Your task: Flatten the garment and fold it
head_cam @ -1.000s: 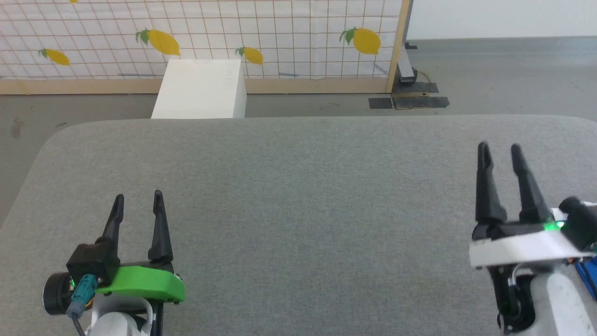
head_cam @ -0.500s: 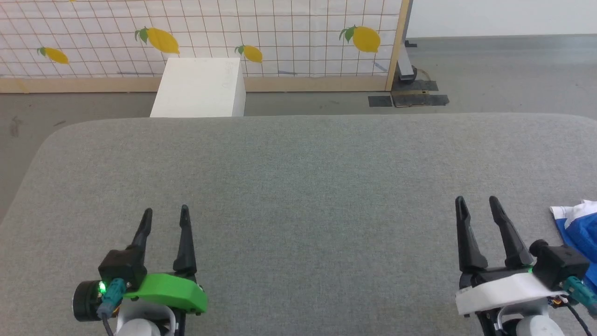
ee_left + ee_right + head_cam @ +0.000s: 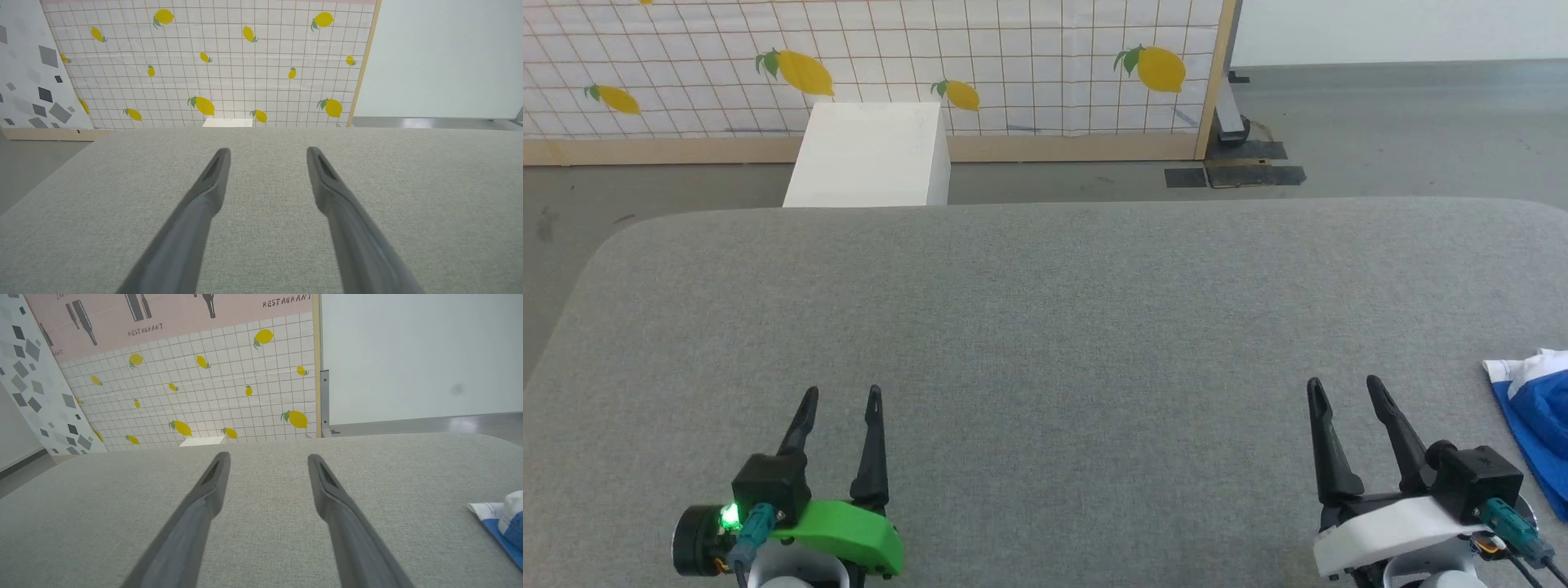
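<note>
head view: left gripper (image 3: 841,394), right gripper (image 3: 1342,383) both spread, empty; garment (image 3: 1535,408) far right.

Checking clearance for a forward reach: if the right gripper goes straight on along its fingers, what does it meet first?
Nothing close: the right gripper points across bare grey table. The garment lies off to its right, outside that line. It may graze the table top further on; depth is unclear.

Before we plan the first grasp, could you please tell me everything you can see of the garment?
The garment is soft, bright blue fabric with a white band at its far end, lying rumpled, not flat. It rests on the grey table, at its right side, partly cut off by the frame. The open right claw sits left of it, not touching.
</note>
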Controlling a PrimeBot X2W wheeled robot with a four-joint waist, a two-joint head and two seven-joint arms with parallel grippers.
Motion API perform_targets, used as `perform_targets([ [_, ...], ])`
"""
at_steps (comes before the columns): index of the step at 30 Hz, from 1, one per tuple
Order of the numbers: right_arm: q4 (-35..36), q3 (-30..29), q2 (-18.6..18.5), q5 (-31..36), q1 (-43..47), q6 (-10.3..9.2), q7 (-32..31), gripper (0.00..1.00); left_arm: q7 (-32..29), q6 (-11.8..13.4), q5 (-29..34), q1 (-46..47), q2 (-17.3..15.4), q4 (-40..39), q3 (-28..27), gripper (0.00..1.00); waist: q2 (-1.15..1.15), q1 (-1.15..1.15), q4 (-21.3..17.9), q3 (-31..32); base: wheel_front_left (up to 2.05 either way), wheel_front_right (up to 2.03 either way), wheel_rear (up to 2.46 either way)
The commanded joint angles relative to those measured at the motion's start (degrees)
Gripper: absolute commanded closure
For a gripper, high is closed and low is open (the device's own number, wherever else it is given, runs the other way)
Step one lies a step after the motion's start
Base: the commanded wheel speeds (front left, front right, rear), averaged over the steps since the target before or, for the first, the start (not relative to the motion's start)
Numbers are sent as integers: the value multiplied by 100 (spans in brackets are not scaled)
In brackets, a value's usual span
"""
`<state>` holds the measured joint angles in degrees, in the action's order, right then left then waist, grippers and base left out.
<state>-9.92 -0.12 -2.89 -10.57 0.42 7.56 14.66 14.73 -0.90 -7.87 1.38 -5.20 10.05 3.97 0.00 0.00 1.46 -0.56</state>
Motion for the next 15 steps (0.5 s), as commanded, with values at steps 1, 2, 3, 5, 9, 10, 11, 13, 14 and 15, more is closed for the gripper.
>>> perform_targets([
  [1,-23,-7,1,24,72,-8,33,0,27,-25,79,-66,27,17,2,0,0,0,-2,7,0,0,0],
  [2,-32,-9,2,16,66,-8,33,0,27,-28,88,-72,32,24,4,0,0,0,-4,11,0,0,0],
  [3,-38,-11,2,9,62,-8,33,0,27,-29,95,-78,36,31,4,0,0,0,-6,16,0,0,0],
  [5,-48,-12,2,-8,58,-8,33,0,27,-39,92,-89,47,57,4,0,0,0,-11,25,0,0,0],
  [9,-51,-9,0,-9,0,0,0,100,0,-9,8,-25,31,62,0,100,0,0,-21,41,0,0,0],
  [10,-51,-10,0,-9,-1,1,-4,100,-4,-9,1,-23,31,61,2,100,0,0,-22,43,0,0,0],
  [11,-50,-11,-1,-10,-1,1,-4,100,-5,-9,-5,-20,31,60,7,100,0,0,-23,43,0,0,0],
  [13,-50,-8,0,-10,-1,1,-5,100,-5,-9,-14,-20,31,60,10,100,0,0,-23,44,0,0,0],
  [14,-50,-7,0,-9,-1,1,-6,100,-6,-9,-17,-20,31,59,11,100,0,0,-24,44,0,0,0],
  [15,-49,-8,0,-8,-1,1,-7,100,-7,-7,-16,-20,31,59,14,100,0,0,-24,44,0,0,0],
])
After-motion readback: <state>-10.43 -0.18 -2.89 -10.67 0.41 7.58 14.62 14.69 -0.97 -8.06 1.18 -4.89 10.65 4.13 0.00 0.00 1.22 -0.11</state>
